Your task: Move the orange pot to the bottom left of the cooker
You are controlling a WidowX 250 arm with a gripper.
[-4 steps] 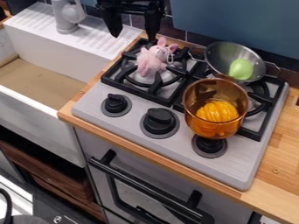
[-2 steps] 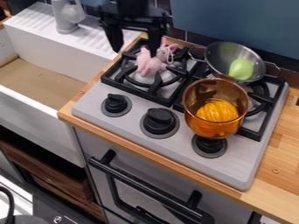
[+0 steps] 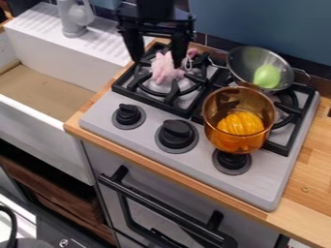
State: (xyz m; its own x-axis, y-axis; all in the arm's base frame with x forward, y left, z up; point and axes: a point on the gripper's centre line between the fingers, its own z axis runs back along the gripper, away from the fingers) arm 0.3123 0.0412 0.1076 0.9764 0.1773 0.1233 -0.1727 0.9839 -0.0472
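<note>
The robot arm (image 3: 155,8) is black, and so is its claw (image 3: 156,63). The part of the arm that shows is a thick, dark block, narrower than the wide crosspiece (image 3: 155,22) of the claw. That crosspiece is a flat bar with an uneven, stepped outline and small bumps near its ends. Two long fingers (image 3: 134,44) belong to it, the same black all over, broad at the top and tapering to narrow tips. The surface is mostly dull and very dark, so finer details such as screws are hard to make out.
</note>
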